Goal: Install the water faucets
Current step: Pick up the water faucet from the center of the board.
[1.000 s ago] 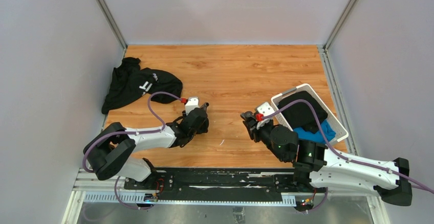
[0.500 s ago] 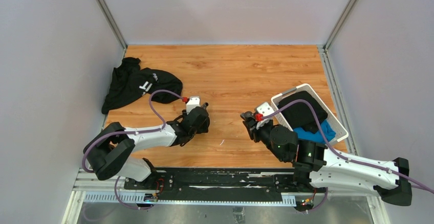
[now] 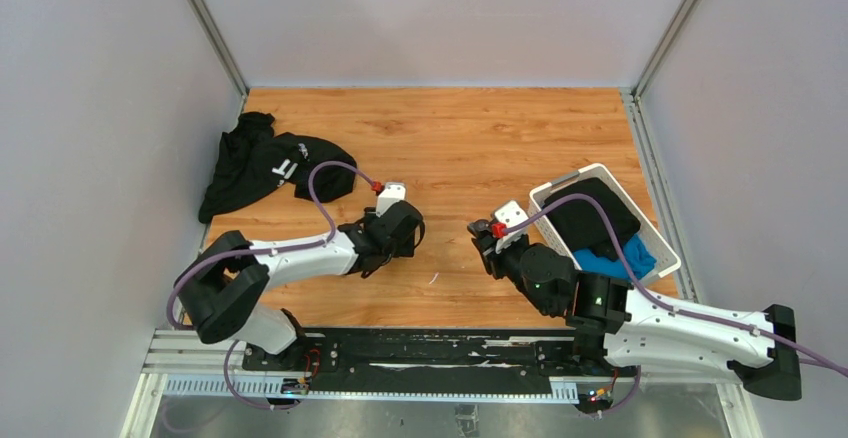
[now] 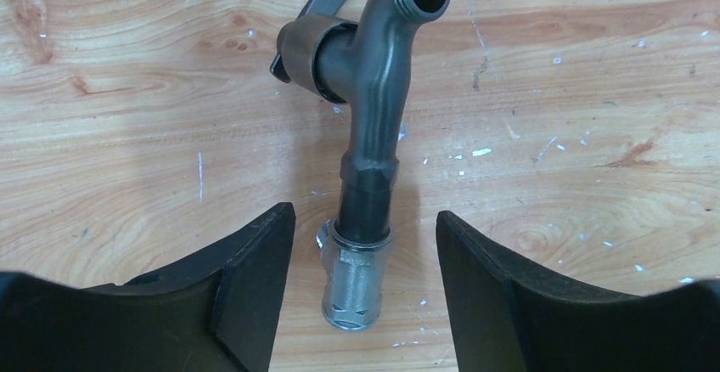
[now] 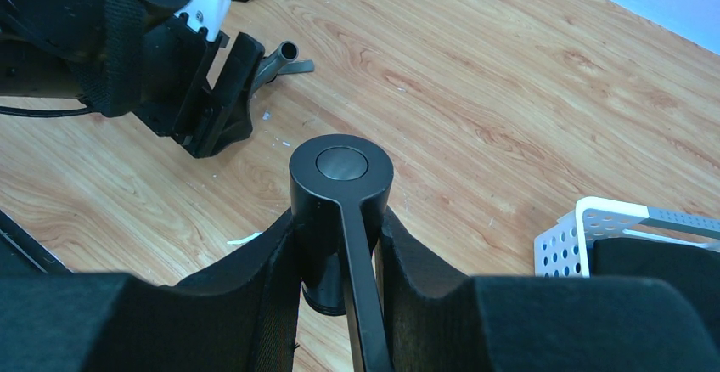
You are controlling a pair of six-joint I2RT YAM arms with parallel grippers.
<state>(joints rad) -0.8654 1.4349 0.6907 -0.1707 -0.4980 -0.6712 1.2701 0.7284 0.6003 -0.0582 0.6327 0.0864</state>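
Where the pipe faucet (image 4: 374,109) lay: flat on the desk (image 4: 594,92), between our left fingers (image 4: 250,291), touching neither.
Left fingers: we saw them parted, holding nothing.
Right fingers (image 5: 263,287): we saw them clamped on the black lever-handled faucet piece (image 5: 340,185), held upright.

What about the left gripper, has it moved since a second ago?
Yes. In the top view the left gripper has shifted slightly to the right, farther from the black garment.
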